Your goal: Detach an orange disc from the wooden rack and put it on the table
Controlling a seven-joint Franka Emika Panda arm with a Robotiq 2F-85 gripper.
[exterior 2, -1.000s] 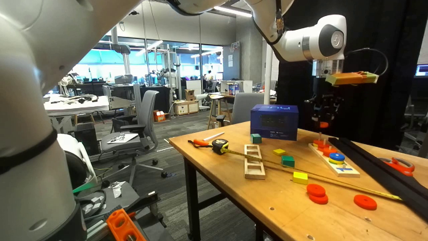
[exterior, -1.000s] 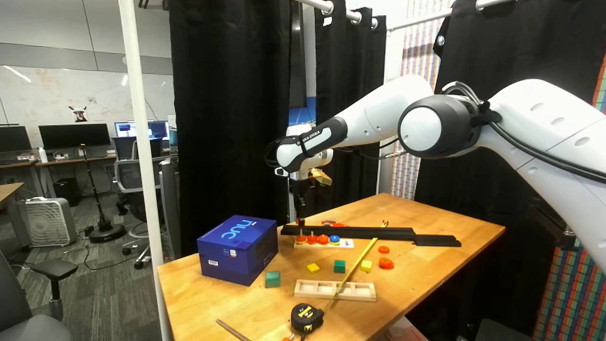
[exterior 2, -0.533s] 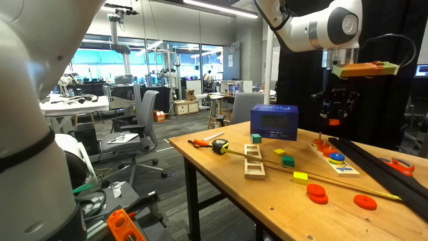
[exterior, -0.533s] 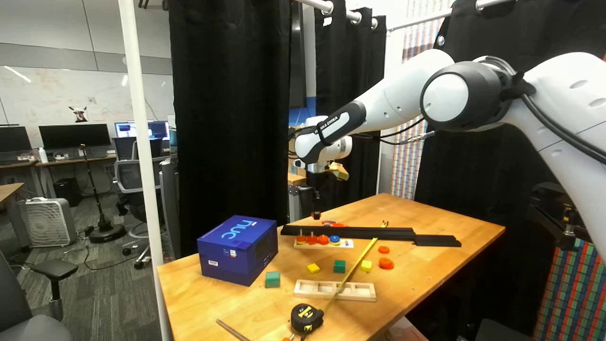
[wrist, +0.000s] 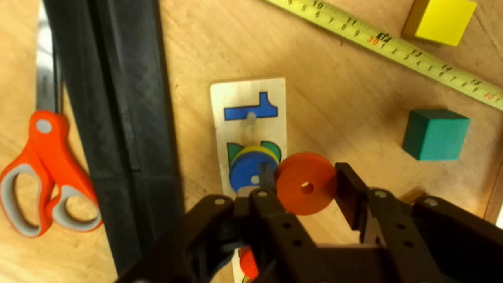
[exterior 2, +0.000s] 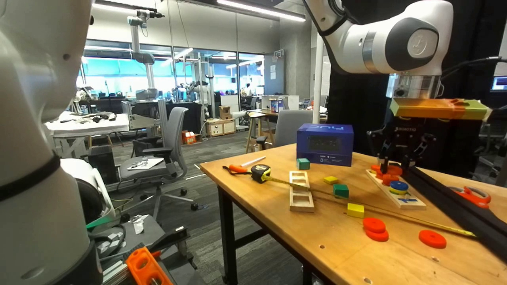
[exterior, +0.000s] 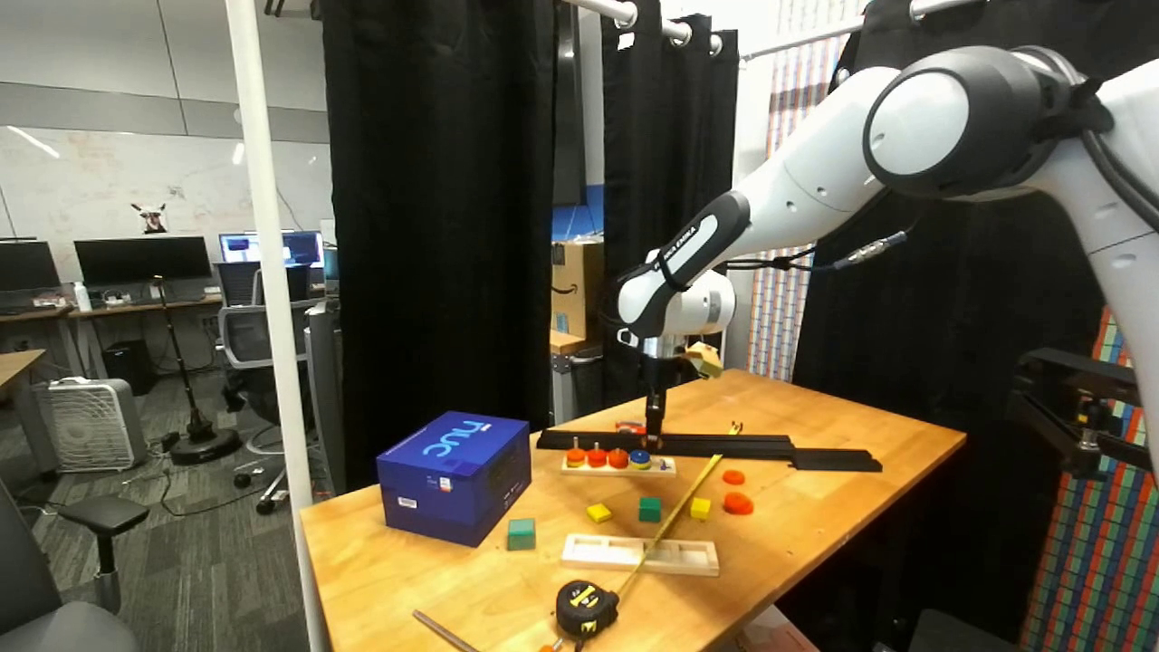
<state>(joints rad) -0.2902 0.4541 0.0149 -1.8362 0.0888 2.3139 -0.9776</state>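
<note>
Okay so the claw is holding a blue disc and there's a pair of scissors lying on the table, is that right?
Only the colour is wrong: the claw is holding an orange disc, as the wrist view shows. A blue disc sits on the wooden rack. The scissors do lie on the table.

Both exterior views brightly lit; in an exterior view, ceiling tube [exterior 2: 261, 10] glowing white; windows [exterior 2: 115, 69] washed out to pale blue; in an exterior view, white glare streaks on whiteboard [exterior: 90, 199]; black curtains [exterior: 435, 226] dark, folds faint; table [exterior: 407, 570] warm-toned; in wrist view, soft shadow beside green block [wrist: 440, 135]; tape measure [wrist: 397, 49] numerals legible; gripper fingers [wrist: 351, 196] dark, blurred in foreground.
</note>
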